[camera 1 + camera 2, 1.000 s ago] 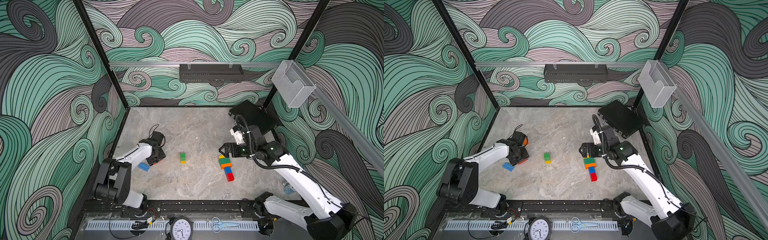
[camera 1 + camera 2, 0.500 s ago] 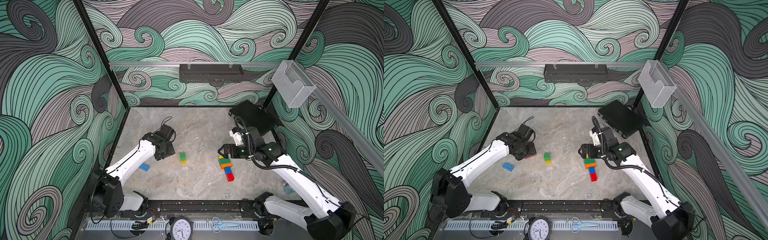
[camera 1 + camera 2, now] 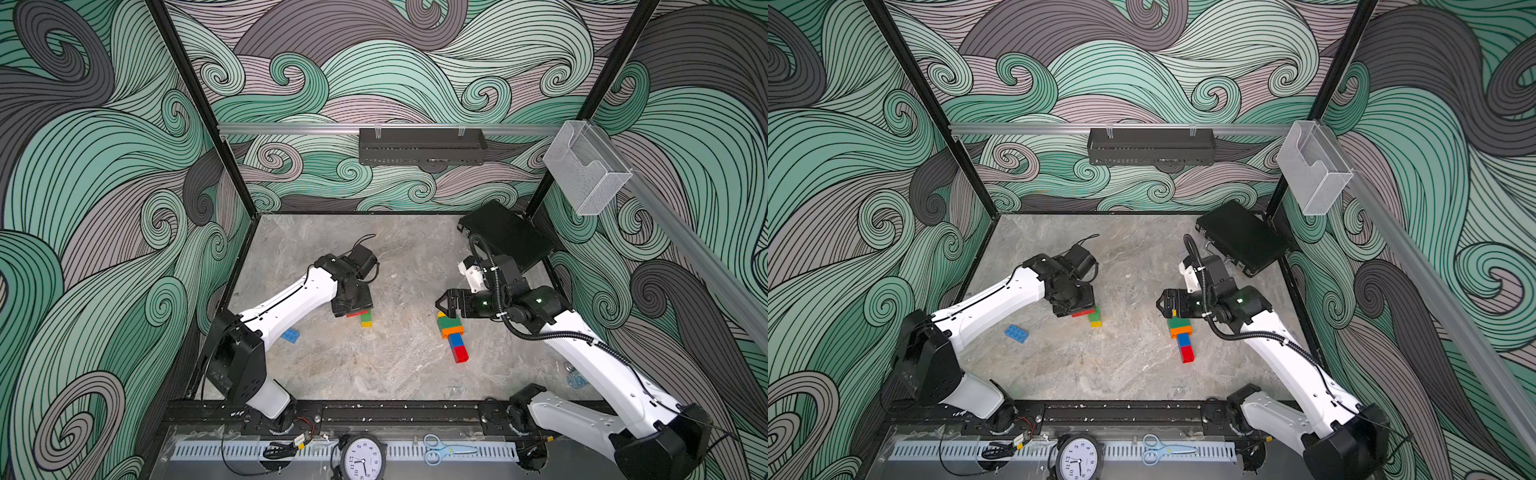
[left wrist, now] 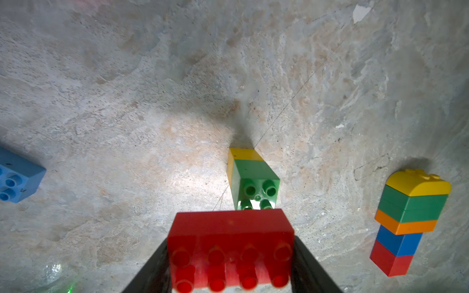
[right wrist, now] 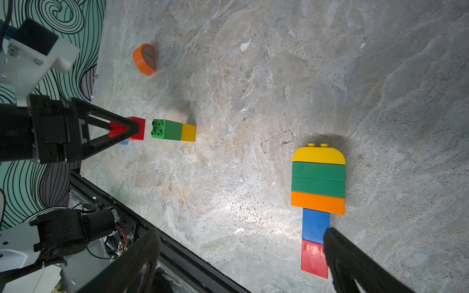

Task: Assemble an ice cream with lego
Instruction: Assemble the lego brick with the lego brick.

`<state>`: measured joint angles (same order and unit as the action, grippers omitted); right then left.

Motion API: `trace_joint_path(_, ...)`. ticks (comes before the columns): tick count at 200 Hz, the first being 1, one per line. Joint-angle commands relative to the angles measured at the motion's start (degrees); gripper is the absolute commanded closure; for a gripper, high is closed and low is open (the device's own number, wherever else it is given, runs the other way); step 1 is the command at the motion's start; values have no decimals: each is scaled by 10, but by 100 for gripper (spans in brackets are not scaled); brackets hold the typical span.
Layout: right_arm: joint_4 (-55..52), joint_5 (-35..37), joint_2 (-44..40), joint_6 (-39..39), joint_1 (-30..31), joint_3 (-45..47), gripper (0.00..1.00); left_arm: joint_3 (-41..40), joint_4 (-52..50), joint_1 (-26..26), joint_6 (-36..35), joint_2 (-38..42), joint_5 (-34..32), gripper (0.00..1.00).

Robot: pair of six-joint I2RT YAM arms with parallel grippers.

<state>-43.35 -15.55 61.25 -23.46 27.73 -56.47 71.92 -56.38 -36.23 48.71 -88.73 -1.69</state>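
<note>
Table [image 3: 407, 374] is filling the lower centre in both top views and carrying all the loose lego.

Stack [image 3: 452, 334] is lying flat right of centre: yellow dome, two greens, orange, then blue and red as the stick. It is looking close to a finished ice cream. Right tool [image 5: 241, 230] is hovering by the dome end, jaws spread wide and gripping nothing.

Green-yellow pair [image 3: 366, 319] is standing upright at centre, green studs facing up. That tool is standing about half open and clamping the red brick [image 4: 229, 225] by its short ends. It is holding the brick above those studs, hollow side towards them.

Step in hand, as I judge it: mating red onto green. The next move is calling for squaring the hollow side to the studs, then a straight push. The pair is loose, so it may be sliding away unless braced.

Blue brick [image 3: 290, 335] is sitting alone at lower left of centre. Orange piece [image 5: 144, 59] is lying apart, upper left of the right wrist view.

Containers:
- Black case [image 3: 507, 237], upper right of the table, is lying shut, contents unseen.
- Wall tray [image 3: 422, 145], upper centre: inside not visible.
- Clear bin [image 3: 586, 166], upper right, is looking empty.
</note>
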Motion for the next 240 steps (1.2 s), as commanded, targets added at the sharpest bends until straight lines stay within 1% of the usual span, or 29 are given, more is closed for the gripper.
trace_joint_path(1, 8, -6, -10, -7, 0, 9, 1, 32, -19, -12, 4, -13, -2, 56)
trace_joint_path(26, 7, -5, -11, -8, 0, 9, 1, 42, -15, -17, -5, -24, -10, 56)
trace_joint_path(120, 4, 1, -13, -5, 0, 4, 1, 32, 16, -19, -38, -48, -15, 57)
trace_joint_path(240, -5, 3, -12, -4, 0, -3, 1, 15, 36, -19, -48, -63, -13, 58)
